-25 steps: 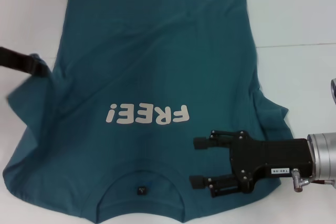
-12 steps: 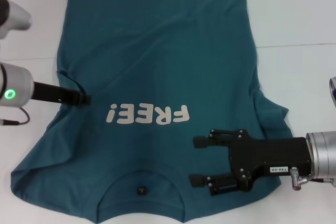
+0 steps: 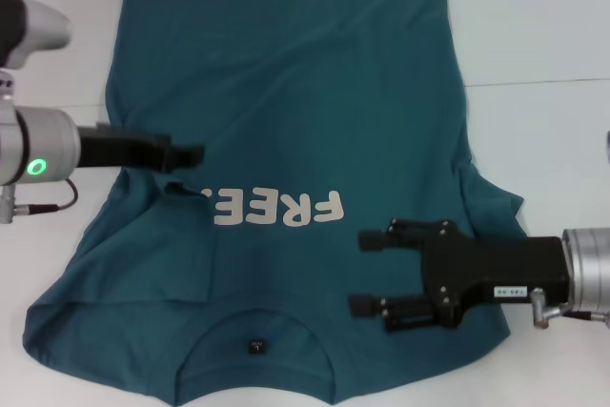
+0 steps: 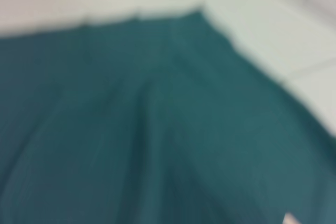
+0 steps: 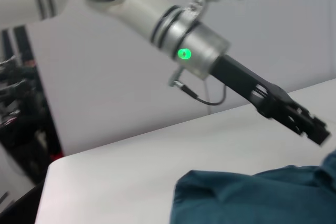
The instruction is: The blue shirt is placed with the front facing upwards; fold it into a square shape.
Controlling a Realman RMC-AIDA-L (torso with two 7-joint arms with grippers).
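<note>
White tabletop (image 3: 543, 26) is carrying the blue shirt (image 3: 286, 92), spread print-up with its collar at your near edge. Your left gripper (image 3: 191, 155) has let go of the folded-over left sleeve just left of the print, while your right gripper (image 3: 367, 274) is hovering spread-fingered over the near right chest.

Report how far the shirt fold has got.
Done: little; the blue shirt mostly lies flat, print up. In hand: nothing; the left sleeve side lies folded inward, covering the print's "!". The right gripper hovers open near the collar. Left: right side and lengthwise folds.
</note>
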